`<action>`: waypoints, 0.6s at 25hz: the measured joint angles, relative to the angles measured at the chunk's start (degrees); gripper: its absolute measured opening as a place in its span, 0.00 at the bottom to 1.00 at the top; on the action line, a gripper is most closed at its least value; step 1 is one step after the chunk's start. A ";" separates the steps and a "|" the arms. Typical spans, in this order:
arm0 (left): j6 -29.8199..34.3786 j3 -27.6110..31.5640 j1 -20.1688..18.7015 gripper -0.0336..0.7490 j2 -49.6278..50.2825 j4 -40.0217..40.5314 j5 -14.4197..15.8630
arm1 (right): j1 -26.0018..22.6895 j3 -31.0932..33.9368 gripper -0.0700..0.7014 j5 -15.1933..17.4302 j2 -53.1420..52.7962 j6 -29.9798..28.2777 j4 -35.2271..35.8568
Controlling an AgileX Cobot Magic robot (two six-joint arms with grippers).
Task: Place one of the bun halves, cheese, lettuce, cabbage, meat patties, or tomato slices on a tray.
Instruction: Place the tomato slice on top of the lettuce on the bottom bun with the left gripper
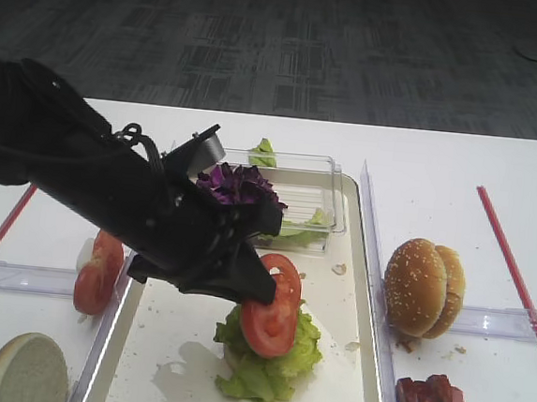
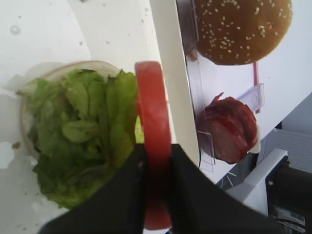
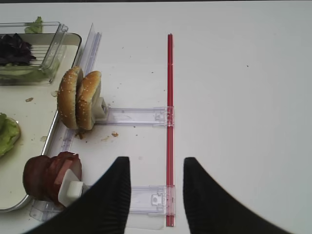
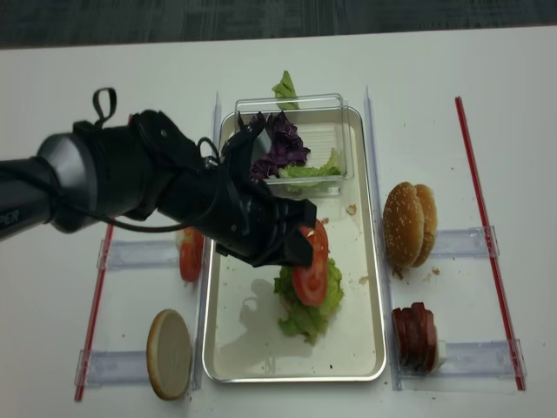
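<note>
Tomato slice [image 1: 271, 312] pinched in left gripper [image 1: 263, 290] over lettuce [image 1: 263, 365], mid-tray [image 1: 357, 265].

A white worktop [image 1: 441, 160] fills the foreground. Beyond its far edge lies dark grey patterned carpet [image 1: 282, 42], evenly lit.

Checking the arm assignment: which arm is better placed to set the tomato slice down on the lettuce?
Left. Its hand is shut on the tomato slice, directly above the lettuce on the tray. The right hand is open, empty, facing the bare table and the red strip.
</note>
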 joint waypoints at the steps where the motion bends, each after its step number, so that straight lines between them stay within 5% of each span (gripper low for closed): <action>1: 2.11 0.95 0.59 0.13 0.00 -2.16 0.00 | 0.00 0.00 0.48 0.00 0.00 0.00 0.00; 15: 9.87 2.83 1.65 0.13 2.23 -7.17 2.33 | 0.00 0.00 0.48 0.00 0.00 0.00 0.00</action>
